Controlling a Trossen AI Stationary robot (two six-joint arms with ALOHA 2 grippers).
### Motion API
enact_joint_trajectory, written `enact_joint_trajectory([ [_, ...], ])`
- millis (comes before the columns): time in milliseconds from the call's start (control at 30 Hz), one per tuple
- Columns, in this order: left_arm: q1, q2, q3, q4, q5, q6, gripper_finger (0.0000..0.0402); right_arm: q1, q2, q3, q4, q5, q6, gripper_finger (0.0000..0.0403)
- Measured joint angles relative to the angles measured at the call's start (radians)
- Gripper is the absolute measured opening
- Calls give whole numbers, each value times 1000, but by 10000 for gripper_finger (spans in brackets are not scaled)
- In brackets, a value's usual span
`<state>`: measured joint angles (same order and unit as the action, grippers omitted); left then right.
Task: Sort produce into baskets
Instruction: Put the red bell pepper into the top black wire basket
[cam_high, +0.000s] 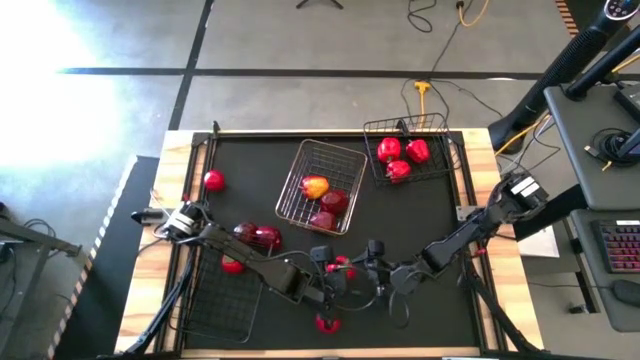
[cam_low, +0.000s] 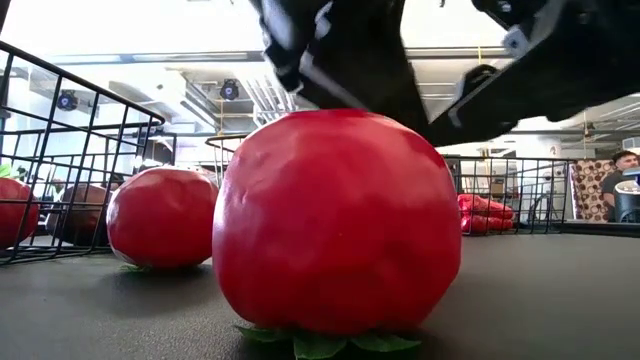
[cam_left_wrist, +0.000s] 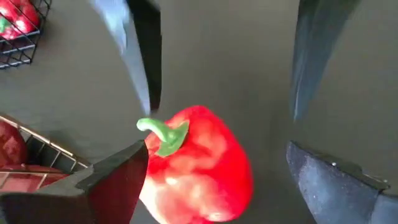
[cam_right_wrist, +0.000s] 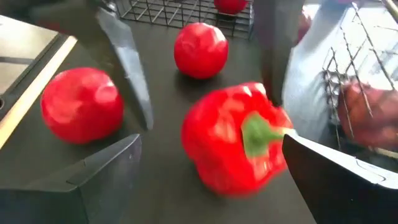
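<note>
Tomato (cam_low: 335, 220) foremost on desk (cam_low: 550, 300) — beyond, both spread pincers (cam_high: 322, 262) (cam_high: 372, 262) crowd one pepper (cam_left_wrist: 196, 165); let one close squarely.

Three baskets: one silvery basket (cam_high: 318, 186), two black baskets (cam_high: 412, 148) (cam_high: 222, 300). Three peppers (cam_high: 402, 154) in the far black basket.

Setting: robotics lab or workshop. Black-topped wooden-edged work table (cam_high: 155, 290) on grey concrete floor (cam_high: 300, 40) with dark tape lines; yellow and black cables (cam_high: 425, 95) trail at far side. Grey desk with backlit keyboard (cam_high: 622, 245) at right.
</note>
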<state>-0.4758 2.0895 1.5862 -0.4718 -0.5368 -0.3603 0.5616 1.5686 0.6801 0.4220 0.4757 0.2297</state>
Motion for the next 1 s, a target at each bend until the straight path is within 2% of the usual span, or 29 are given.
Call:
enact_joint_trajectory([
  [133, -19, -1, 51, -44, -4, -9, 359, -34, 39, 52, -6, -29, -53, 382],
  [233, -32, -3, 115, -146, -14, -24, 359, -44, 75, 86, -28, -29, -110, 382],
  [300, -43, -5, 158, -254, -59, -60, 359, -47, 95, 99, -34, -12, -140, 382],
  [500, -83, -5, 208, -568, -210, -278, 359, -59, 123, 134, -30, 47, -189, 382],
  [600, -94, -7, 181, -658, -237, -413, 359, -64, 131, 144, -30, 47, -180, 382],
  [767, -91, -7, 88, -664, -209, -549, 359, -64, 123, 156, -74, 49, -200, 382],
  [1000, -92, -6, 18, -623, -206, -610, 359, -66, 31, 241, -466, 96, -58, 382],
])
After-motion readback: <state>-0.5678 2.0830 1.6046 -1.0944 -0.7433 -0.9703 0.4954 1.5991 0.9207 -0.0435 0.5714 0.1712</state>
